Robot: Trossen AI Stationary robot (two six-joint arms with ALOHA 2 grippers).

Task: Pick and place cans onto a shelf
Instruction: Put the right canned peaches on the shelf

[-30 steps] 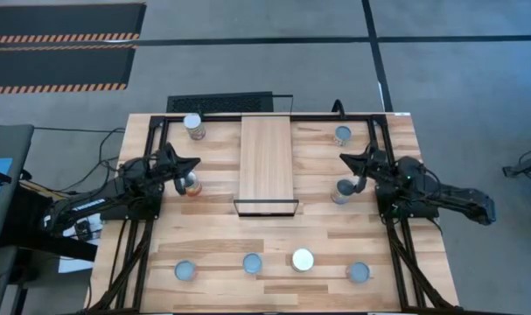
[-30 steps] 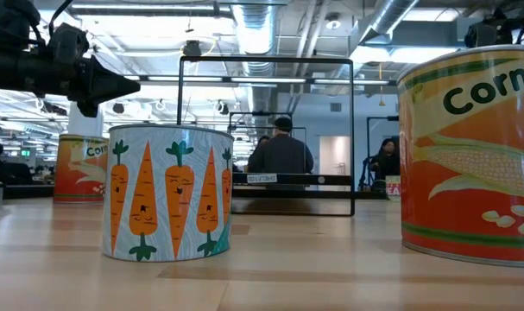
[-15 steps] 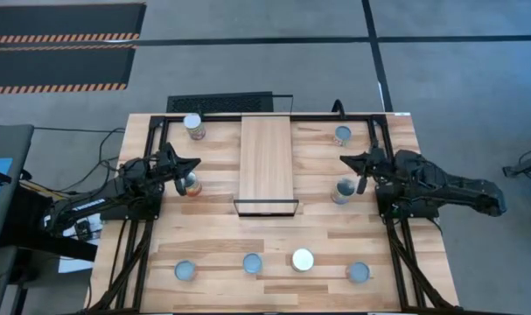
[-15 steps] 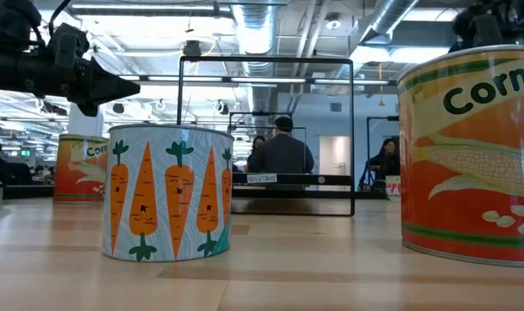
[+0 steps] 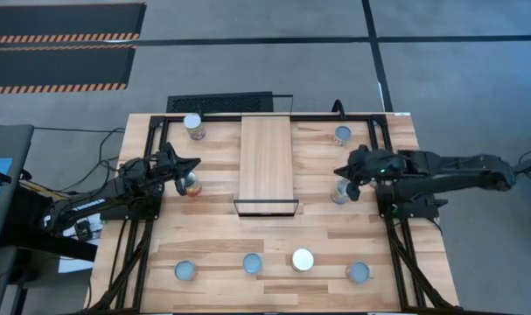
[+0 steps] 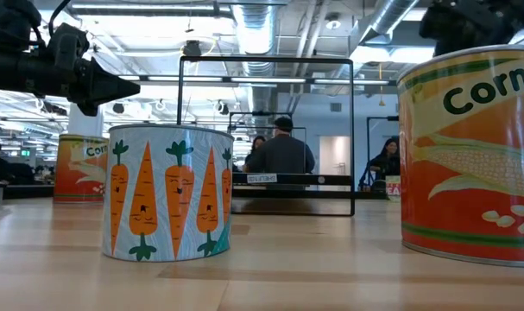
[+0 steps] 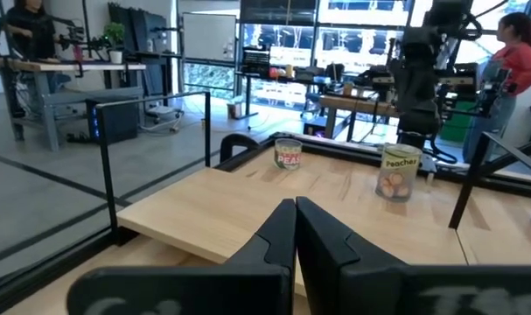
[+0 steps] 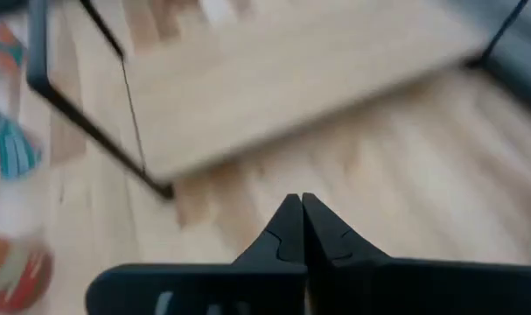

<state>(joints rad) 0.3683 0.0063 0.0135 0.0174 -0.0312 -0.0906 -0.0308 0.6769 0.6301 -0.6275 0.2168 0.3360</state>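
The shelf (image 5: pixel 267 162), a light-wood plank on a thin black frame, stands mid-table at the far side. It also shows in the left wrist view (image 7: pixel 239 210) and the right wrist view (image 8: pixel 291 79). Several cans stand upright on the table. Two stand at the far corners (image 5: pixel 192 125) (image 5: pixel 342 134), one on each side of the shelf (image 5: pixel 190 185) (image 5: pixel 339 195), and several along the near edge (image 5: pixel 252 262). My left gripper (image 5: pixel 193 164) is shut and empty, above the can left of the shelf. My right gripper (image 5: pixel 345 172) is shut and empty, above the can right of the shelf.
The black frame rails (image 5: pixel 383 157) run along the table's left and right sides. In the low view a carrot can (image 6: pixel 168 192) and a corn can (image 6: pixel 469 155) stand close to the camera. People stand in the room beyond the table (image 6: pixel 280 151).
My right arm has stretched out, and its gripper has gone a little toward the table's left, toward the shelf, and tipped downward over the can beside the shelf. It has stayed shut.
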